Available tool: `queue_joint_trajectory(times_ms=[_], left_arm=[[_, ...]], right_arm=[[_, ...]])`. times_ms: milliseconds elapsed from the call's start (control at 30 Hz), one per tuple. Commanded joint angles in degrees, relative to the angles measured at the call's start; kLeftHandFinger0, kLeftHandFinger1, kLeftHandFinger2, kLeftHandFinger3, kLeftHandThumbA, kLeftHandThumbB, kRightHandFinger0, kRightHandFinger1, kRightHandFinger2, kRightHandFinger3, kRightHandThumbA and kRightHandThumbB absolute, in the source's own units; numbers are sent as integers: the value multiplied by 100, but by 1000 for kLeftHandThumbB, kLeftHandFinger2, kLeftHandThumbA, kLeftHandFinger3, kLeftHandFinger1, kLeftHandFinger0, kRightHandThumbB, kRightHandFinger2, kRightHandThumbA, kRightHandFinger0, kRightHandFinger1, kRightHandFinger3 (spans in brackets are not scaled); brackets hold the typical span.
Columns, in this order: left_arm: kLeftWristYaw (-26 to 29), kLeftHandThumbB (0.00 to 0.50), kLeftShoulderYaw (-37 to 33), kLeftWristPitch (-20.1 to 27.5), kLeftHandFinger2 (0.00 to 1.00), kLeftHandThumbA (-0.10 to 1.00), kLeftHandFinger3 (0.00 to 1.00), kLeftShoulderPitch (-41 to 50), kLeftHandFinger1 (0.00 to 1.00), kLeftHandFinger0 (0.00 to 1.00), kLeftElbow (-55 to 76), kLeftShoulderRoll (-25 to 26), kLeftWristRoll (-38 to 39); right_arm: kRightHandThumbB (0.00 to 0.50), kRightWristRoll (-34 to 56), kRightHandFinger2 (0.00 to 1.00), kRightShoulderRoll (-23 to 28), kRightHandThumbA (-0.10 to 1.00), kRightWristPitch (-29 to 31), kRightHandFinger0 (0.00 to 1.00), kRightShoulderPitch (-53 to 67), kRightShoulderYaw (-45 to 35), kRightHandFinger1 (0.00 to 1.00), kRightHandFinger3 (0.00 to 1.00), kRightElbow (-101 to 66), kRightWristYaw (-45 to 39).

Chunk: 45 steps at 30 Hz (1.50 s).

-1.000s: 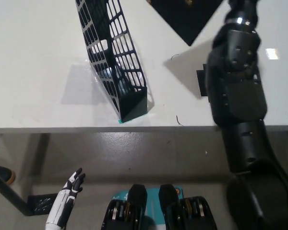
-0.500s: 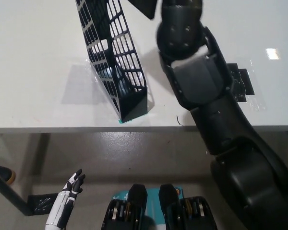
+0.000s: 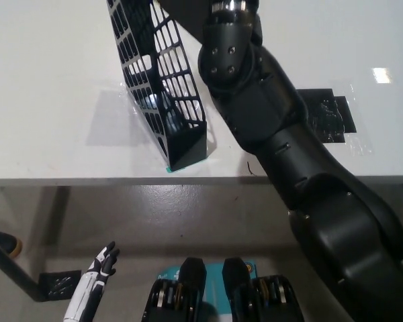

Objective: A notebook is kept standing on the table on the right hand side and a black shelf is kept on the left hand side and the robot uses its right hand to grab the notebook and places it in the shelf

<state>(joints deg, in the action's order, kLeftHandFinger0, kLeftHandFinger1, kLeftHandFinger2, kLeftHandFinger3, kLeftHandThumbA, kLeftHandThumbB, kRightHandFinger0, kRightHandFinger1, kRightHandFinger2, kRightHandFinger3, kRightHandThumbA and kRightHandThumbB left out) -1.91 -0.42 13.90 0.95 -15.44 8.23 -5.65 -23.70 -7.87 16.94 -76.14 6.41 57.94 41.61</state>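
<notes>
black arm stretched across the bench beside the shelf

the black shelf (image 3: 162,87) is seen as an open wire-grid rack, standing tilted on the white bench (image 3: 47,100) near its front edge. a dark flat shape at the top edge, just beside the shelf's upper end, may be the notebook (image 3: 185,9); this cannot be told for certain. the right arm (image 3: 269,127) is extended past the shelf's right side, its hand cut off from view, so its grasp cannot be told. the left hand (image 3: 102,263) is held low below the bench, fingers spread and grasping nothing. a black patch (image 3: 330,115) is seen on the bench at right.
</notes>
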Motion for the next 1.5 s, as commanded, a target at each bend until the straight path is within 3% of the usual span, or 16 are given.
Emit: queue_joint_trajectory(times_ms=[0, 33, 167, 467, 667, 700, 733, 767, 833, 1100, 1233, 1367, 1467], left_arm=[[-58, 137, -48, 241, 1000, 1000, 1000, 51, 1000, 1000, 186, 86, -14], [-46, 116, -55, 259, 1000, 1000, 1000, 52, 1000, 1000, 183, 82, -40], [-11, 141, -52, 314, 1000, 1000, 1000, 22, 1000, 1000, 130, 81, -81], [-68, 146, -58, 210, 1000, 1000, 1000, -24, 1000, 1000, 201, 91, -69], [-99, 153, -81, 222, 1000, 1000, 1000, -38, 1000, 1000, 250, 139, -113], [-130, 162, -81, 214, 1000, 1000, 1000, -43, 1000, 1000, 251, 146, -71], [-142, 173, -86, 205, 1000, 1000, 1000, -52, 1000, 1000, 251, 153, -67], [-127, 179, -98, 171, 1000, 1000, 1000, -42, 1000, 1000, 260, 150, -116], [-132, 193, -90, 111, 1000, 1000, 1000, -48, 1000, 1000, 282, 166, -132], [-200, 203, -99, -46, 1000, 1000, 1000, -40, 1000, 1000, 383, 191, -90], [-159, 189, -110, 85, 1000, 1000, 1000, -35, 1000, 1000, 327, 187, -142], [-140, 217, -126, 58, 1000, 1000, 1000, -51, 1000, 1000, 316, 195, -204], [-182, 208, -144, 21, 1000, 1000, 1000, -46, 1000, 1000, 349, 201, -177]], right_arm=[[112, -120, 525, -6, -100, 519, 0, -700, 78, 0, 678, 380, 564], [100, 6, 545, -38, -100, 506, 0, -747, 37, 3, 671, 680, 507], [109, 117, 576, -116, -100, 645, 0, -832, 23, 8, 668, 1284, 586], [96, 265, 574, -377, -100, 733, 0, -1016, 3, 36, 698, 1759, 558], [100, 355, 432, -513, -100, 841, 0, -1154, 10, 0, 520, 1802, 567], [143, 405, 720, -525, 217, 821, 146, -1167, -9, 251, 764, 1774, 452], [219, 517, 1000, -527, 493, 837, 486, -1171, -50, 679, 1000, 1738, 145], [320, 695, 1000, -506, 885, 796, 1000, -1148, -65, 1000, 1000, 1657, -706], [365, 729, 1000, -482, 1000, 757, 1000, -1143, -3, 1000, 1000, 1601, -1166], [321, 616, 1000, -394, 1000, 670, 1000, -1093, 135, 1000, 1000, 1466, -1057], [332, 621, 1000, -365, 1000, 657, 1000, -1020, 133, 1000, 1000, 1410, -1098], [342, 564, 1000, -286, 1000, 648, 1000, -958, 168, 1000, 1000, 1358, -1082], [333, 546, 1000, -179, 1000, 609, 1000, -876, 176, 1000, 1000, 1166, -1140]])
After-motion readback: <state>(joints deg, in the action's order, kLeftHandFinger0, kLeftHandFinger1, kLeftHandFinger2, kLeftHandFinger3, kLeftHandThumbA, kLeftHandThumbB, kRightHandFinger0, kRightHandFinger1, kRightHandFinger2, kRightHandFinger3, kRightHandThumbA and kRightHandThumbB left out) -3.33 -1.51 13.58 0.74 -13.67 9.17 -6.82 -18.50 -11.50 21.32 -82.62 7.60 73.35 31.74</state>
